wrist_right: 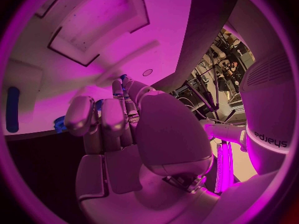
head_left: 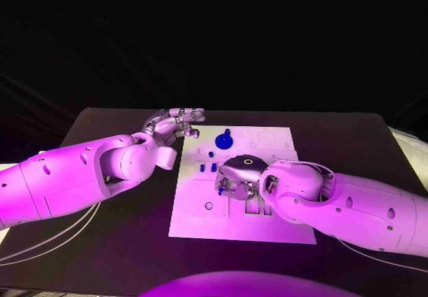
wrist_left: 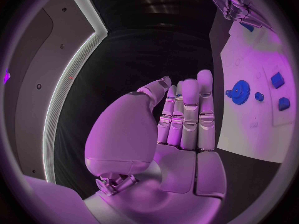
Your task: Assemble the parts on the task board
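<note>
— What did your head camera give you?

— The task board (head_left: 268, 139) lay in the middle of the black table (head_left: 107, 124), its long axis running from my near edge to the far edge. A blue gear (head_left: 223, 140) sat flat near the board's far left corner. I counted three small blue parts (head_left: 208, 167) in a triangle toward the left edge, nearer to me than the gear, each standing lengthwise toward the far edge. My left hand (head_left: 175, 124) hung just off the board's far left corner, fingers straight and close together, grasping nothing. My right hand (head_left: 236, 179) was above the middle of the board, fingers curled under; I could not tell whether anything was in them.

— And from the left wrist?

— My left hand (wrist_left: 177, 119), flat and released, fingers side by side and extended. Beyond it the board (wrist_left: 249, 129), the gear (wrist_left: 239, 89) with a small round blue part (wrist_left: 259, 96) just beside it, and two blue blocks (wrist_left: 277, 78) farther along. My right hand (wrist_left: 239, 7) showed at the board's other end.

— The right wrist?

— My right hand (wrist_right: 118, 119), fingers bent over the board (wrist_right: 93, 35), a bit of blue (wrist_right: 60, 124) near the fingertips. Whether I was pinching it, I couldn't tell. One long blue bar (wrist_right: 12, 109) lay in a slot of the board, lengthwise along it.
</note>
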You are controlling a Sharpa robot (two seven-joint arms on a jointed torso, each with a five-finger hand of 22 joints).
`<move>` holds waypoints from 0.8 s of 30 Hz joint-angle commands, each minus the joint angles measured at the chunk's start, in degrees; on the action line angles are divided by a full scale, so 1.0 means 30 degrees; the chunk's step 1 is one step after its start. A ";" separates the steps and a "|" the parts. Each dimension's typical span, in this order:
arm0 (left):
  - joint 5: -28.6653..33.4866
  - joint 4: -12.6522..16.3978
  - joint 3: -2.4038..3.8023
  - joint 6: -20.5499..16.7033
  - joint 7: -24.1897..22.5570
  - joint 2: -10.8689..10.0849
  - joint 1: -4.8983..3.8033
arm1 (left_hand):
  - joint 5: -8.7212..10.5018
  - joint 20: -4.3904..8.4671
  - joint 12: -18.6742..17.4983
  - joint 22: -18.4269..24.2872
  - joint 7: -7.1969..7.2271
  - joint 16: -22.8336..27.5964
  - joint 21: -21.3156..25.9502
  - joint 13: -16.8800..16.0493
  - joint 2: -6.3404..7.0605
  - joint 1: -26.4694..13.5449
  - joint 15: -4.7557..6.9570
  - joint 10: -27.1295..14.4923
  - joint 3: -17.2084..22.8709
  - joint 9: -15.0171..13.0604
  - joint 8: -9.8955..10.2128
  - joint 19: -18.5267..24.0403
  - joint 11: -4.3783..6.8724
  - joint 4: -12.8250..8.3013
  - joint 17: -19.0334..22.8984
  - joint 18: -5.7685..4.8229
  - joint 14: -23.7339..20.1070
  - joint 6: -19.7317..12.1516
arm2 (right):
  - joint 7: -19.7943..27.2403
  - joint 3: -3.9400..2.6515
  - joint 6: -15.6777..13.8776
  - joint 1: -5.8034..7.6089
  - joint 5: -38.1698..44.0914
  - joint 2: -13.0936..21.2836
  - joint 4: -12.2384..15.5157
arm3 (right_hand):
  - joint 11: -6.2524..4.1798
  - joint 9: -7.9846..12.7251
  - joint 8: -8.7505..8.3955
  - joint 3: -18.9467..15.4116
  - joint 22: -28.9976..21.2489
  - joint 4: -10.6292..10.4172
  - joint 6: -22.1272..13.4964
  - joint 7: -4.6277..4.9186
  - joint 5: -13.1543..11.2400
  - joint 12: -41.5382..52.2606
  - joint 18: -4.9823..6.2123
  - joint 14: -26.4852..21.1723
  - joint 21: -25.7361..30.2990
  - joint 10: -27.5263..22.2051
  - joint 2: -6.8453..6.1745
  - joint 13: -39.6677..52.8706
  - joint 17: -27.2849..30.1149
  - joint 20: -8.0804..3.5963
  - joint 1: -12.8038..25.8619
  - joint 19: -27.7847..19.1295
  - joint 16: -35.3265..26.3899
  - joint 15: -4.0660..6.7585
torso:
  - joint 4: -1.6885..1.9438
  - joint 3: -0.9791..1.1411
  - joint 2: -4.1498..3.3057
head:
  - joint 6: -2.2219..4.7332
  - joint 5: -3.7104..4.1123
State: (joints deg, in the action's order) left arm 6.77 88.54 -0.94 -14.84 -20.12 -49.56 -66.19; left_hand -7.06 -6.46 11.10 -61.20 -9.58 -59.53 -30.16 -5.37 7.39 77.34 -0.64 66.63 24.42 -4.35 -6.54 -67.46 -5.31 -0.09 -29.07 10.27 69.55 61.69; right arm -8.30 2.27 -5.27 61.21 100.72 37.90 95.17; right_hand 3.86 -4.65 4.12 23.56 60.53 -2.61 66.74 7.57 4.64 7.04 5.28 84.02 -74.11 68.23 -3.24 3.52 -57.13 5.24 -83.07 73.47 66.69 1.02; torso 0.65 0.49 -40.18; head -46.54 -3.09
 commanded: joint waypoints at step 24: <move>0.0052 -0.0040 0.0013 0.0296 -0.0024 0.0004 -0.0002 | -0.0027 -0.0031 0.0130 0.0042 0.0011 0.0124 0.0132 -0.0030 -0.0029 0.0260 -0.0023 -0.0126 -0.0105 0.0008 -0.0087 -0.0122 -0.0009 -0.0001 0.0057 0.0054 -0.0149 -0.0111 | -0.0418 0.0075 -0.2193 -0.0049 0.0513 0.0966 0.0609 | 0.0816 0.0192 0.0010 -0.2349 -0.1156 -0.0200 -0.3014 0.0684 0.1373 -0.0164 0.0487 0.0026 0.0622 -0.3121 -0.1012 0.0142 0.0607 0.0589 0.1267 -0.0483 -0.0238 -0.0714 | -0.0021 0.0015 0.0020 | 0.0083 0.0161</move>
State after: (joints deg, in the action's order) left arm 6.77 88.41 -0.94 -14.82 -19.98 -49.61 -66.19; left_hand -7.06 -6.46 11.10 -61.12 -9.58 -59.53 -30.16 -5.37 7.15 77.58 -0.64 66.63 24.43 -4.35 -6.54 -67.46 -5.31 -0.09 -28.96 10.28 69.55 61.69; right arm -9.29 2.55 -8.31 61.07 101.83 40.61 96.61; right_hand 6.40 -3.99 3.96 16.83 57.03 -3.32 57.36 9.59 8.55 6.32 6.20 84.03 -72.45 58.53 -6.11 3.92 -55.36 6.99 -78.79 72.13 66.25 -0.63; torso 0.62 0.51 -40.14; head -46.38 -2.73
